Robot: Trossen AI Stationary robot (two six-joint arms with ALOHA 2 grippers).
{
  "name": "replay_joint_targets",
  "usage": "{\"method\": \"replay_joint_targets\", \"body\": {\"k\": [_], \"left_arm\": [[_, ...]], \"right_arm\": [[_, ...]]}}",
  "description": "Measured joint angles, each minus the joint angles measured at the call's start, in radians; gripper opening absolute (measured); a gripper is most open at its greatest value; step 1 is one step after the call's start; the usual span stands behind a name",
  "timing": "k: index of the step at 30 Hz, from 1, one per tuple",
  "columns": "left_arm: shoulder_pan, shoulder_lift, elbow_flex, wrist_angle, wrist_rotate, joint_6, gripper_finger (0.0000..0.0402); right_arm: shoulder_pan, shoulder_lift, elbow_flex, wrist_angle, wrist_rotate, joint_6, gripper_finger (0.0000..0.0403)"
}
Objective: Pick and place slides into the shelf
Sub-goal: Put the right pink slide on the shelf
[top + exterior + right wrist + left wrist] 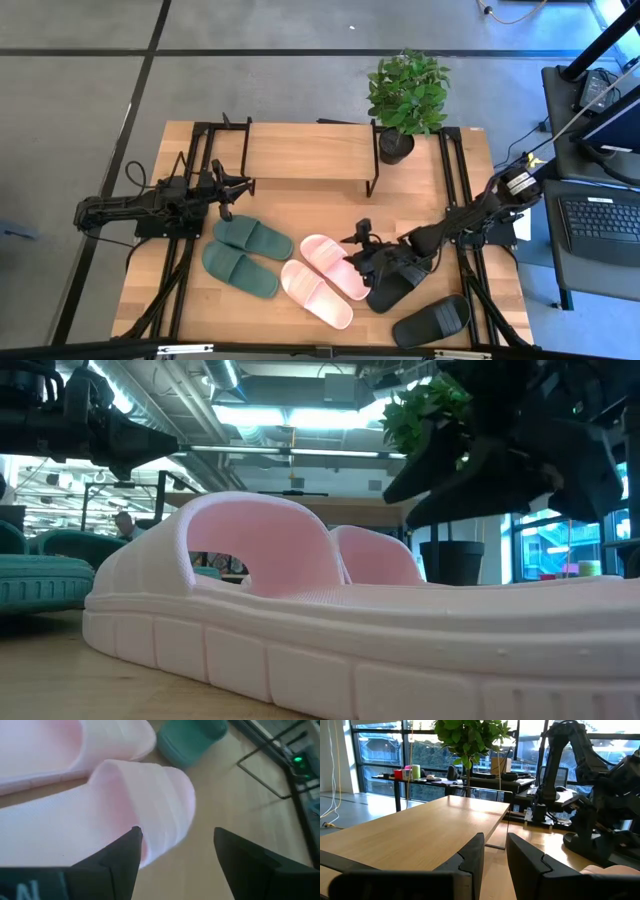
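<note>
The right gripper [362, 243] reaches in low from the right, fingers [122, 855] spread. The left gripper [243, 185] hangs far left, fingers [472, 857] slightly parted.

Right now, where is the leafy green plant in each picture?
High view: the plant stands at the table's far edge, by the shelf's right end.
Low view: its leaves show top right, its dark pot behind the pink slide.
Left wrist view: top centre, beyond the shelf board.
Right wrist view: not in it.
Shared landmark: the shelf.
</note>
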Motion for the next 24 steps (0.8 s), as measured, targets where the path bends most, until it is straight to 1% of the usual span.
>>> {"method": "replay_joint_targets", "body": {"k": [4, 6, 14, 17, 20, 24], "left_arm": [[0.0, 0.0, 0.0, 0.0, 0.0, 0.0, 0.0076], [0.0, 0.0, 0.0, 0.0, 0.0, 0.0, 0.0076], [0.0, 0.0, 0.0, 0.0, 0.0, 0.0, 0.0076], [0.0, 0.0, 0.0, 0.0, 0.0, 0.0, 0.0076], [0.0, 0.0, 0.0, 0.0, 0.0, 0.0, 0.0076], [0.0, 0.0, 0.0, 0.0, 0.0, 0.0, 0.0076]], "right_arm": [[0.0, 0.025, 0.0, 0.03, -0.076, 0.001, 0.0245], [-0.003, 0.047, 0.0, 0.061, -0.098, -0.001, 0.0245], [-0.042, 0.131, 0.0, 0.167, -0.099, -0.05, 0.0245], [-0.059, 0.153, -0.001, 0.165, -0.098, -0.043, 0.0244], [-0.066, 0.164, -0.001, 0.163, -0.096, -0.02, 0.0228], [-0.069, 0.164, -0.001, 0.167, -0.091, -0.02, 0.018]]}}
